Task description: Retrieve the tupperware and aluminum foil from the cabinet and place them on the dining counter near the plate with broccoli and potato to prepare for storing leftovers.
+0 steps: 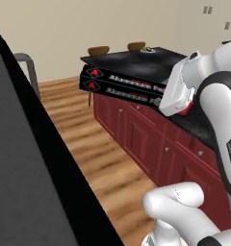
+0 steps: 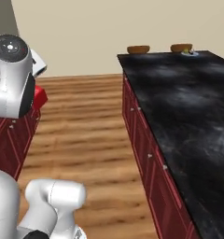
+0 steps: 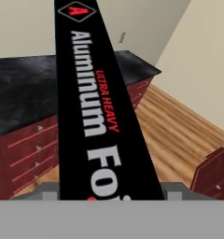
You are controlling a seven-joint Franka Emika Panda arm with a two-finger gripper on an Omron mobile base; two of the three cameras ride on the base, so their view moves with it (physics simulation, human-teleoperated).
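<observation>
Black marbled dining counter (image 2: 188,107); small plate (image 2: 189,52) at far end.

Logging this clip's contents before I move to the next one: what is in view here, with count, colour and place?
aluminum foil: one long black box, white lettering, red logo, held out from the hand in front of the island's edge.
dining counter: one, black marbled top on a dark red base with drawers, right of the floor.
plate: one, pale, at the counter's far end; what lies on it is too small to tell.
stools: two brown tops beyond the counter's far end.
floor: wood planks, between the units.
red drawer unit: one, dark red, left of the floor.
gripper: holding the box's near end; fingers visible on either side.
</observation>
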